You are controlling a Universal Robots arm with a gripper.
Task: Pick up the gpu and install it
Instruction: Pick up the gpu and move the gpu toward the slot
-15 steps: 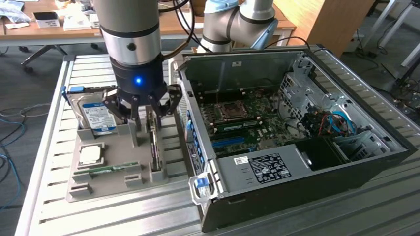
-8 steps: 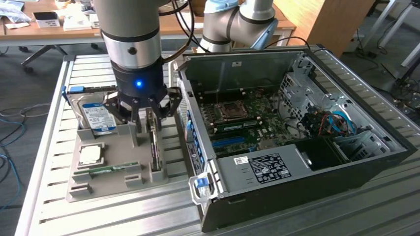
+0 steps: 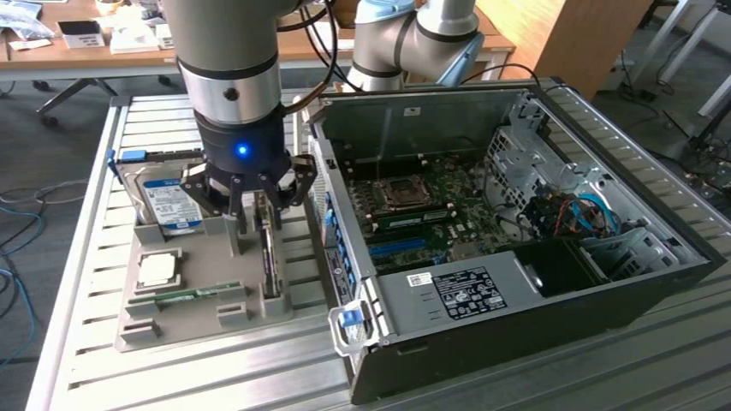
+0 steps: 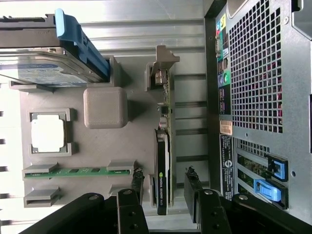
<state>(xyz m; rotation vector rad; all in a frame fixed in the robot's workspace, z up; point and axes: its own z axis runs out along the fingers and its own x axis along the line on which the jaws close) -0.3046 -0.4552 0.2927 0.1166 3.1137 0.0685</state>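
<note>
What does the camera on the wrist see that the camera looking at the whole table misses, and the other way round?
Wrist view: the case's rear grille and ports, plus gaps between the open jaws and the gpu. Exterior view: the motherboard inside the open case. Shared: gpu, hard drive, grey holder.

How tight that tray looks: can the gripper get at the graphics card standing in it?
Probably yes. The gripper is above the graphics card, its open fingers either side of the card's edge with nothing else between. The hard drive and computer case stand clear to the sides.
</note>
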